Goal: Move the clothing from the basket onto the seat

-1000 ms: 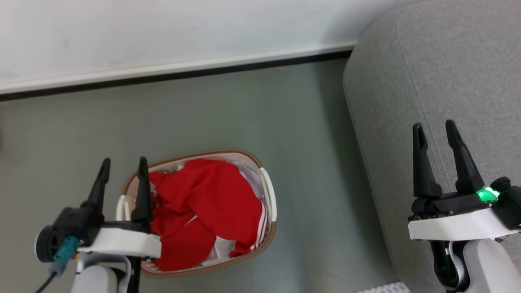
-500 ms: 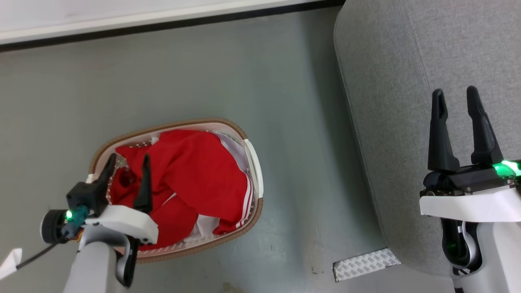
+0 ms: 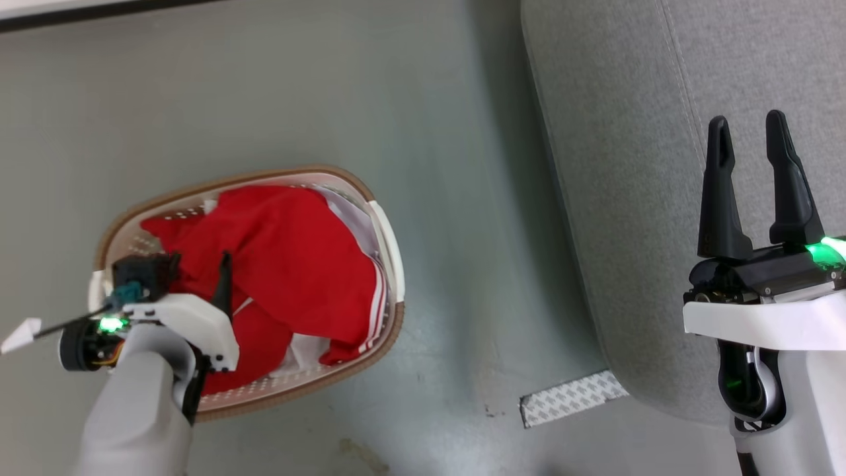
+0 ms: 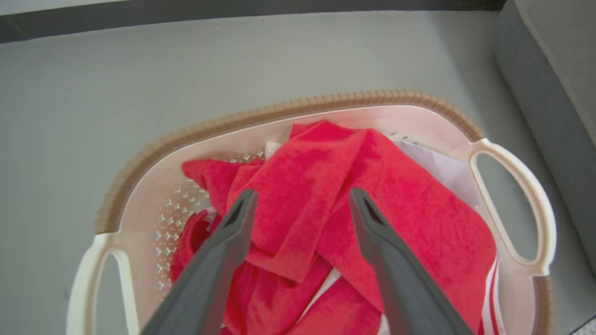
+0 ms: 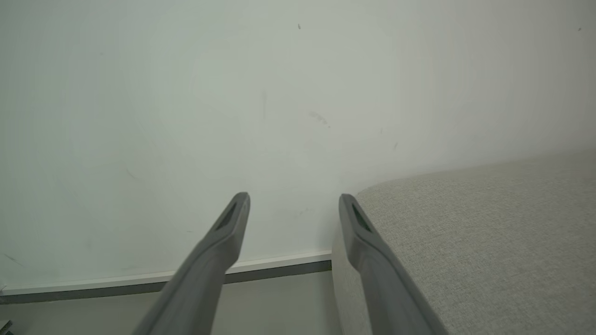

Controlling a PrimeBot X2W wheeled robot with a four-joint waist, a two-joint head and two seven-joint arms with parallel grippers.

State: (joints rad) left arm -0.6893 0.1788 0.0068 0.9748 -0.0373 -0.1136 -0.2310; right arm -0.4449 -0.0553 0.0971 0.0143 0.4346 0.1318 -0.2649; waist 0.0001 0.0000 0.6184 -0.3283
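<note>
The clothing (image 3: 297,264) is a bright red crumpled heap with white stripes, lying in the oval cream basket (image 3: 264,173) on the floor at the lower left. My left gripper (image 3: 195,264) hangs over the basket's left half, tilted down at the heap. The left wrist view shows that left gripper (image 4: 302,193) open, its fingers apart just above the red clothing (image 4: 409,209), inside the basket's brown rim (image 4: 298,104). The grey seat (image 3: 628,198) fills the right side. My right gripper (image 3: 747,120) is open over the seat's edge, and the same gripper (image 5: 293,196) points at the wall beside the seat (image 5: 489,242).
A plain white sheet (image 3: 350,218) lies under the red heap. A patterned grey-white strip (image 3: 572,398) sits on the grey-green floor (image 3: 330,99) by the seat's corner. A dark baseboard (image 3: 66,10) runs along the far wall. Open floor separates basket and seat.
The head camera has tilted down, so the whole picture has shifted. My left gripper has lowered over the basket and pitched down toward the clothing. The right gripper has held its pose.
</note>
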